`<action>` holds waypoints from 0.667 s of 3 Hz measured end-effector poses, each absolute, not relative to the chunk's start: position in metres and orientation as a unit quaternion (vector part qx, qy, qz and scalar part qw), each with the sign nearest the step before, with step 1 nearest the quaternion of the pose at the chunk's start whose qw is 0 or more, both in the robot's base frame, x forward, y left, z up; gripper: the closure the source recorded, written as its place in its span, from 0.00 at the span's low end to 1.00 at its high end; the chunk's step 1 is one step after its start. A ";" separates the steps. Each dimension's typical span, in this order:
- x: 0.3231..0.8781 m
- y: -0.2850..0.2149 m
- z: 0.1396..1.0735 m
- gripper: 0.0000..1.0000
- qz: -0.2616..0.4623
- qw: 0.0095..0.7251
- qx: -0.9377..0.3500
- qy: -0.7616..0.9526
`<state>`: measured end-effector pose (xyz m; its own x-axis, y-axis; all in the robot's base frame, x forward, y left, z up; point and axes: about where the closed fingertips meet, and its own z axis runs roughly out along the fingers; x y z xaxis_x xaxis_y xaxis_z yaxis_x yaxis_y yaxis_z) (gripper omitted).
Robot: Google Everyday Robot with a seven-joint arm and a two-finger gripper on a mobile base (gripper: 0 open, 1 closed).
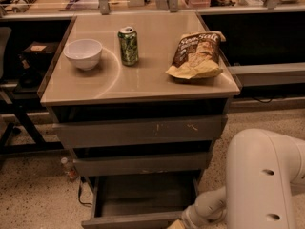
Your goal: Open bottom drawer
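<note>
The bottom drawer (133, 220) is the slim plain grey front at the lower edge of the view. It stands pulled out, and its shallow grey tray (145, 193) shows open from above. Above it sit the mid-width plain front (140, 164) and the widest front with pale scratch marks (138, 131), both pushed in. My gripper (177, 224) is at the right end of the bottom drawer's front, at the lower edge of the view, mostly cut off. My white arm (262, 180) fills the lower right.
On the cabinet top (143, 85) stand a white bowl (83, 53), a green can (128, 45) and a chip bag (196, 55). A small bottle (68, 168) stands on the floor left of the cabinet. A dark frame (19, 113) lies at the left.
</note>
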<state>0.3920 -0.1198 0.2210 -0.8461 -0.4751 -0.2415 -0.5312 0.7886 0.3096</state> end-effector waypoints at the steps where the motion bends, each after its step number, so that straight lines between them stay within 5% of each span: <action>1: 0.336 -0.123 0.244 0.00 0.186 0.064 -0.239 0.951; 2: 0.286 -0.127 0.244 0.00 0.192 0.026 -0.249 0.949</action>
<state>0.2860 -0.1274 0.2445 -0.8750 -0.4620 -0.1444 -0.4818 0.8026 0.3518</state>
